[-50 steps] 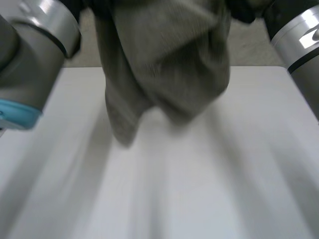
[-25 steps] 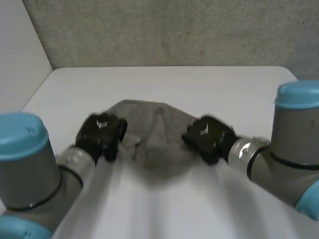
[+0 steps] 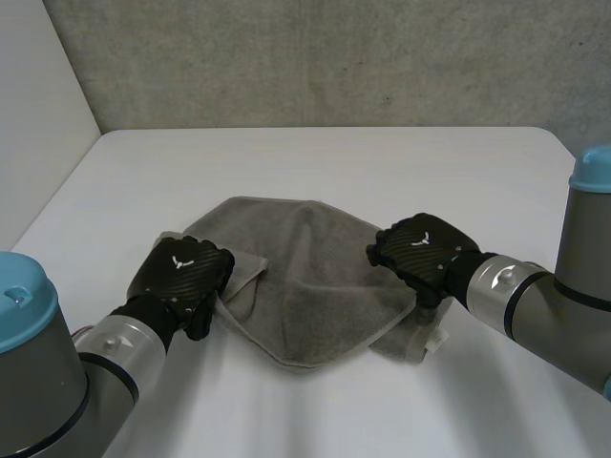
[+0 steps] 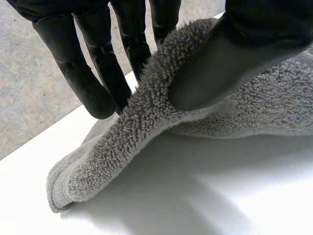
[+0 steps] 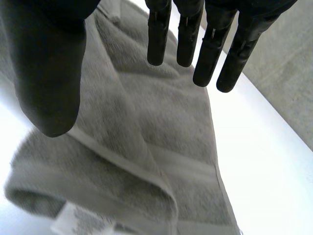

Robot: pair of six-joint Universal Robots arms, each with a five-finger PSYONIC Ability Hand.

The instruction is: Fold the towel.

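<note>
A grey towel (image 3: 305, 286) lies folded and rumpled on the white table (image 3: 315, 162), its point toward me. My left hand (image 3: 183, 275) sits at the towel's left corner. In the left wrist view the thumb (image 4: 230, 63) and fingers (image 4: 98, 73) pinch the towel's edge (image 4: 146, 112) and hold it a little off the table. My right hand (image 3: 418, 250) hovers over the towel's right corner. In the right wrist view its fingers (image 5: 210, 44) and thumb (image 5: 49, 78) are straight and spread above the towel (image 5: 142, 127), holding nothing. A white label (image 5: 78, 221) sticks out at that corner.
A grey wall (image 3: 315, 62) runs behind the table's far edge, and a pale panel (image 3: 38, 114) stands at the far left. Bare tabletop lies beyond the towel and in front of it.
The towel hung in the air a second ago; both hands have brought it down onto the table. My right hand has let go of its corner and spread its fingers. The left still pinches.
</note>
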